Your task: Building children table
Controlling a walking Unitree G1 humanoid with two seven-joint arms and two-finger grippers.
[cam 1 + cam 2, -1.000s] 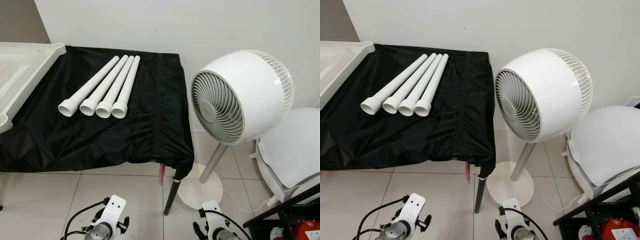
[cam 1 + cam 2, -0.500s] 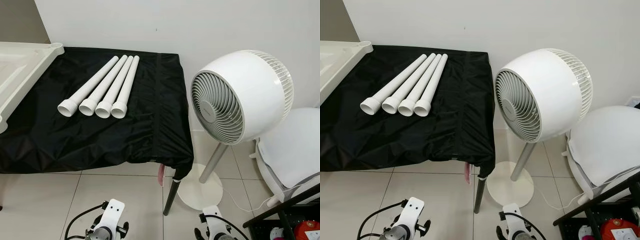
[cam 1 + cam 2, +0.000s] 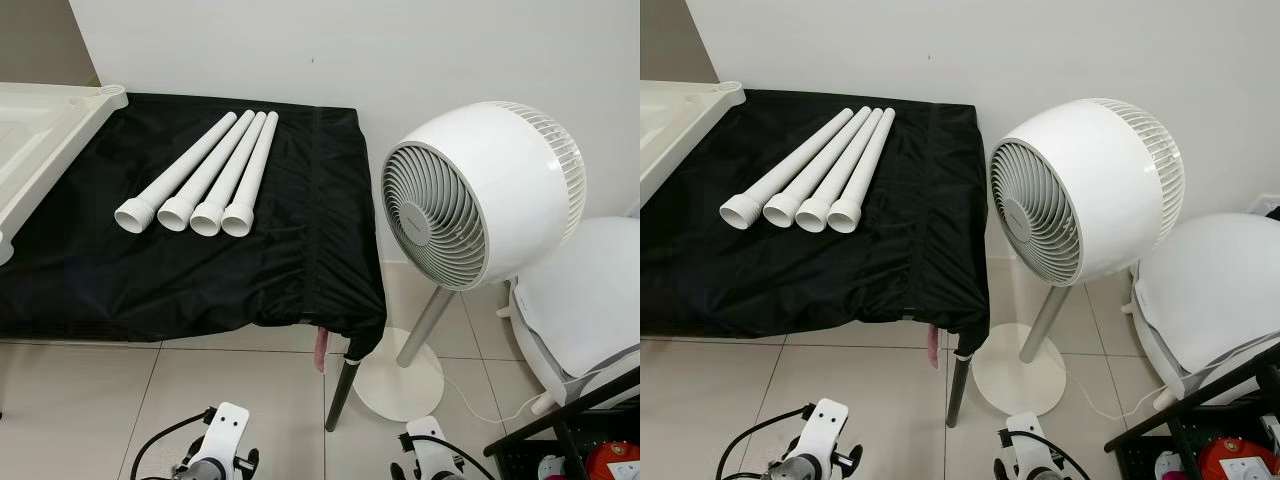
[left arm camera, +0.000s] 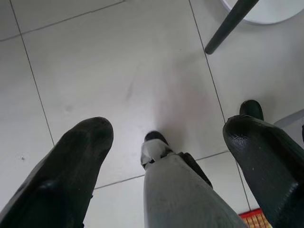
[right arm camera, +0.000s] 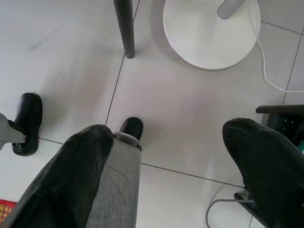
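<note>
Four white table legs (image 3: 198, 178) are seen laid side by side on the black-draped bench (image 3: 300, 255), touching one another, flared open ends turned toward the robot. They are probably lined up this way so each can be lifted off one at a time. At the bench's left end the cream tabletop (image 3: 40, 135) is resting with its ribbed underside up, one corner socket (image 3: 114, 91) showing at the far corner. That face-up underside suggests the legs are meant to be pushed down into the sockets. One tabletop is counted, four legs, none yet fitted.

Nothing is being held. The left gripper (image 4: 166, 137) is hanging low over the floor tiles (image 4: 118, 71), its fingers (image 4: 71, 161) spread wide with tile and one of the robot's own legs seen between them. The right gripper (image 5: 166, 142) is likewise hanging beside the robot's own legs, fingers (image 5: 80, 166) spread apart and empty. Both wrists are caught at the bottom of the head view, well short of the bench.

To the right of the bench a single white pedestal fan (image 3: 480, 195) is standing, its round base (image 5: 209, 33) on the floor just beside the bench's dark leg (image 5: 124, 28). A thin white cord (image 5: 273, 71) is trailing from it across the tiles, a snag risk should the robot step that way. The task is judged to be at its very start.
</note>
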